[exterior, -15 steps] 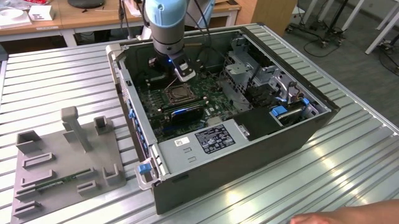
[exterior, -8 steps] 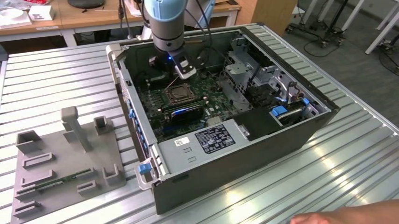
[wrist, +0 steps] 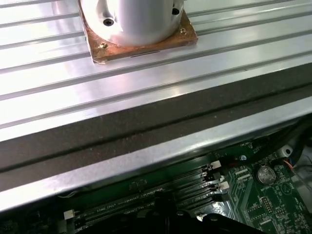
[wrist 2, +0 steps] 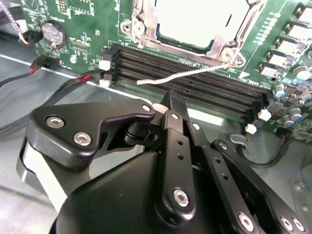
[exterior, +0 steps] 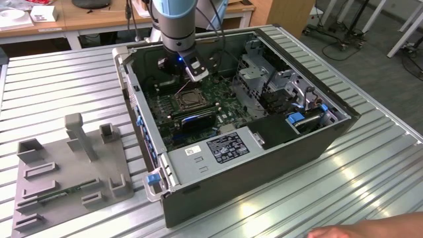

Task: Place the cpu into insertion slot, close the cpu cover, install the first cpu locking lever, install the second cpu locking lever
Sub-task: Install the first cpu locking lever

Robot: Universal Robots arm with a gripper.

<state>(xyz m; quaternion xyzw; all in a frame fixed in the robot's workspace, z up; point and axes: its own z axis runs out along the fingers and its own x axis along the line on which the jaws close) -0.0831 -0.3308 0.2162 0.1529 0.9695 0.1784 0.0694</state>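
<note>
Lever work is the step in hand, by my judgement. In the exterior view the insertion slot (exterior: 188, 100) lies mid-board inside the open computer case (exterior: 264, 168), which stands on the slatted bench (exterior: 66, 89). In the second wrist view the cpu (wrist 2: 200, 19) sits in that slot, its pale top framed by the cpu cover (wrist 2: 217, 48), which lies down over it. A thin silver locking lever (wrist 2: 185, 74) juts free from the socket's corner and slants over the black memory slots (wrist 2: 204, 92), unlatched. The gripper (wrist 2: 174, 100) hangs just beside that wire, near its middle. The jaws look pressed together with nothing between them. To do this well, bear on the lever towards its free end, sweep it down and sideways under its catch, and keep the tip off the memory slots' clips and the green board (wrist 2: 87, 44). Whether the other lever is latched I cannot tell
</note>
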